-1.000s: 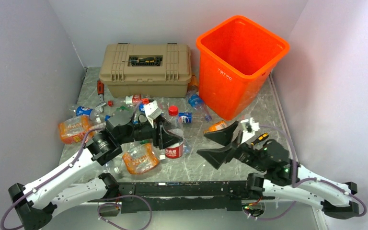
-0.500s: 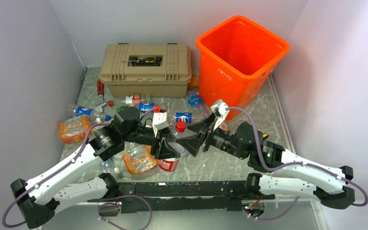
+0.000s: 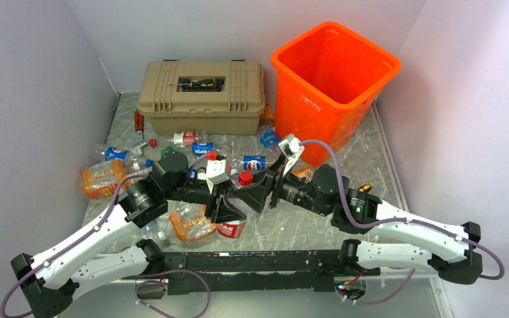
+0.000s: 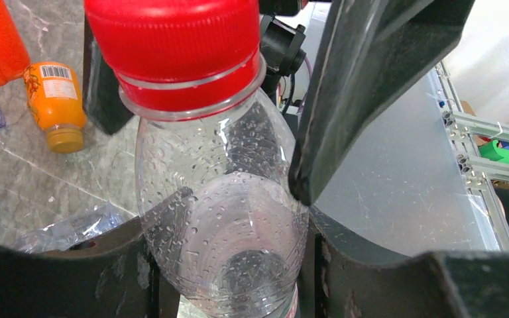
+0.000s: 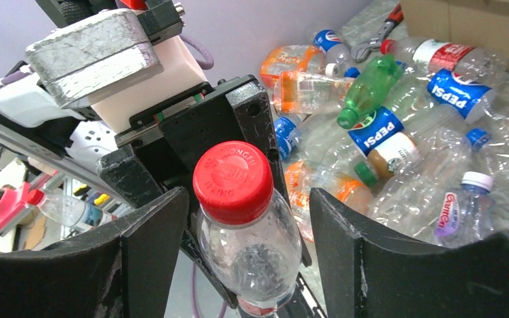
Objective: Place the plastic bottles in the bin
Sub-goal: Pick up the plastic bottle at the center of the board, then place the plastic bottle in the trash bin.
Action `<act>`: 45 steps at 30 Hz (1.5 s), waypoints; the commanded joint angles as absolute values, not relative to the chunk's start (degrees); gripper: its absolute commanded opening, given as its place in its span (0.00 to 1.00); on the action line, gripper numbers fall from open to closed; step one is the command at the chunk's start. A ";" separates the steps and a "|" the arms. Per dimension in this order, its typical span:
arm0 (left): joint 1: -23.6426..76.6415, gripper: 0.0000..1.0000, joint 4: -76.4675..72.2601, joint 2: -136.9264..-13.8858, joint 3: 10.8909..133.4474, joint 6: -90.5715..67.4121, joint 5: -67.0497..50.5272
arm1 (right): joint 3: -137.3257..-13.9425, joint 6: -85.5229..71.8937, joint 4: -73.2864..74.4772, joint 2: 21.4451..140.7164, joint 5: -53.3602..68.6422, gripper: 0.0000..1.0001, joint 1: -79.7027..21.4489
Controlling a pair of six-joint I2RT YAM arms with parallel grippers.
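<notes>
A clear bottle with a red cap (image 3: 245, 177) and a red label is tilted above the table, and my left gripper (image 3: 228, 212) is shut on its body (image 4: 225, 232). My right gripper (image 3: 260, 189) reaches in from the right and straddles the bottle's shoulder just below the cap (image 5: 233, 179). Its jaws are open, with a gap showing on each side of the bottle in the right wrist view. More plastic bottles (image 3: 192, 142) lie crushed in a heap behind, among them a Pepsi one (image 5: 378, 129) and a green one (image 5: 368, 89). The orange bin (image 3: 311, 122) stands at the back right.
A tan toolbox (image 3: 202, 96) sits at the back, left of the bin. Large orange-wrapped bottles (image 3: 189, 222) lie at the left (image 3: 103, 177) and under the left arm. A small orange bottle (image 3: 301, 173) and a yellow-handled screwdriver (image 3: 364, 189) lie by the right arm. Walls close in both sides.
My right arm has moved a little left to the held bottle, and its jaws have narrowed around it. The left gripper has tilted the bottle slightly towards it.
</notes>
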State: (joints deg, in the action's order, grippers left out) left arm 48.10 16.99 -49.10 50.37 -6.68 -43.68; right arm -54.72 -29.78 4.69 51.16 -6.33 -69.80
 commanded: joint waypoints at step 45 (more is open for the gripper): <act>48.16 0.99 17.70 -29.78 46.98 -14.37 6.09 | -122.09 -7.47 15.63 88.34 -35.78 0.00 -22.58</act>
